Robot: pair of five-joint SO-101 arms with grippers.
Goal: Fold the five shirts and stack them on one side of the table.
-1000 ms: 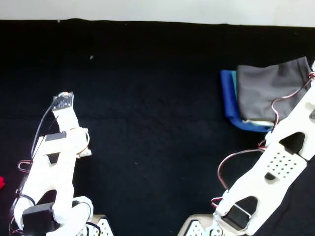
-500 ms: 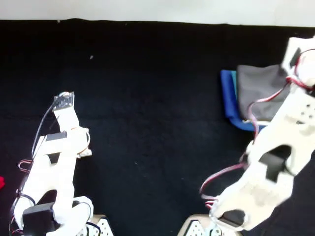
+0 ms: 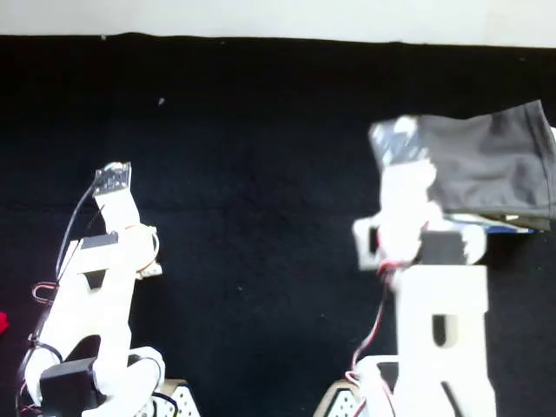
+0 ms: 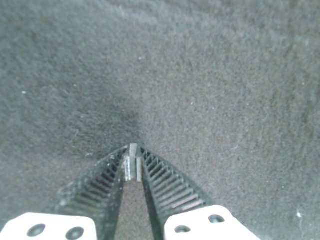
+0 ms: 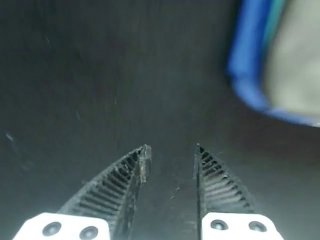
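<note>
Shirts [image 3: 486,165] lie in one stack, grey topmost. Left hand [image 4: 131,162] is pinched closed, right hand [image 5: 171,150] parted; both empty.

Robotics lab bench, by the look of it: a table [image 3: 261,113] draped in black cloth, with a plain pale wall [image 3: 261,16] behind. The left arm [image 3: 95,287] and right arm [image 3: 439,313], both white plastic, sit at the near edge, their wires [image 3: 75,219] bare and looping. Folded shirts [image 3: 495,165] lie stacked on the cloth.
</note>
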